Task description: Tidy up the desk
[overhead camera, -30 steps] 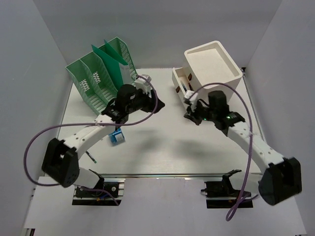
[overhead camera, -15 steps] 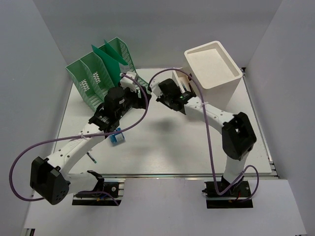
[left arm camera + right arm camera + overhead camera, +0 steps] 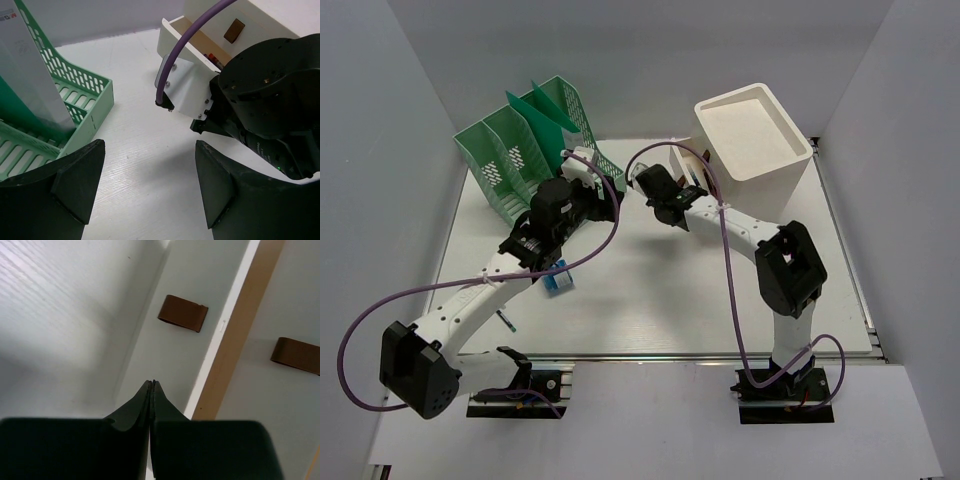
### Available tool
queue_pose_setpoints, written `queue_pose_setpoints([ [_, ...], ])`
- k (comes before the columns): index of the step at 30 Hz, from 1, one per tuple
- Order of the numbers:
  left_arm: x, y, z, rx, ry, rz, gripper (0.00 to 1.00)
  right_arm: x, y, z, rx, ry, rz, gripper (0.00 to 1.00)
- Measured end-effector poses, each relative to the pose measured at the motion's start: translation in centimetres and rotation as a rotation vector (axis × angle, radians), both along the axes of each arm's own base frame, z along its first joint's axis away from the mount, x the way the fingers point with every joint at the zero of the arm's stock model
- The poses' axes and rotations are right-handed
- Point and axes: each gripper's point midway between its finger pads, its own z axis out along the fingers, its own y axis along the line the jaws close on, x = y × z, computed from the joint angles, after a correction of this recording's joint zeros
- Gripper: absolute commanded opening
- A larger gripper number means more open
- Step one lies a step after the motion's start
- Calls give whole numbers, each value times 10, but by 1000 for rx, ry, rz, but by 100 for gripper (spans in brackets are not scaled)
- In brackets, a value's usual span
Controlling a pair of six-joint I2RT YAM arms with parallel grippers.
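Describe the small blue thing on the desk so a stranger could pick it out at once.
Start at the green file rack at the far left of the desk and come toward the near edge. The small blue and white item lies there, beside the left arm. It is the only blue thing; the thin stick nearby is dark.

Pale grey walls (image 3: 380, 120) close in on three sides, evenly lit.
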Motion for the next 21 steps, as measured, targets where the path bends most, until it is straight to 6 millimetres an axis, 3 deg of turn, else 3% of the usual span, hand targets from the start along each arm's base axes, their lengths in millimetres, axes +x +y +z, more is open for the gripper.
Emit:
queue_pose_setpoints([
  [21,-1,4,-1,6,-4,14,83,30,-31,-3,-216,-106,-67,0],
])
